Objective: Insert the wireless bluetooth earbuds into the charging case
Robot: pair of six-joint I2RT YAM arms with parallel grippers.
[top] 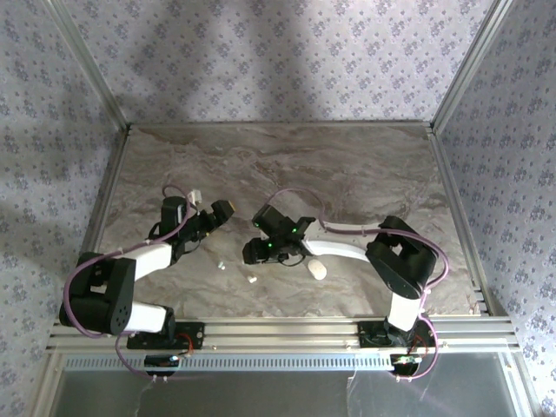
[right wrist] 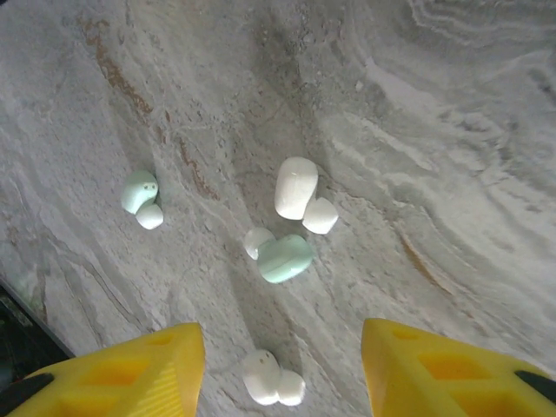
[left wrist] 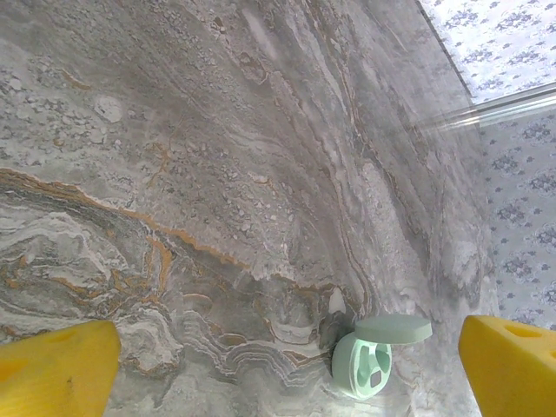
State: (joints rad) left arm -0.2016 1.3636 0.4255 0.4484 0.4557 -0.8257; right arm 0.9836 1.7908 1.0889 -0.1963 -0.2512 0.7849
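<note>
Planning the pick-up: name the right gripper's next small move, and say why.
Probably lower the open right gripper straight down until its fingers straddle the white earbud. That earbud already lies between them, closest of those in the wrist view, and nothing is held yet.

The earbuds (right wrist: pixel 296 187) are glossy plastic, the mint case (left wrist: pixel 361 367) smooth plastic, the table (left wrist: pixel 217 130) matt, marble-patterned.

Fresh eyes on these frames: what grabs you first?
The scatter of mint and white earbuds on the marble table, lying just ahead of the right gripper and its half-open yellow fingers. Next, the mint charging case, lid swung open, low in the left wrist view.
</note>
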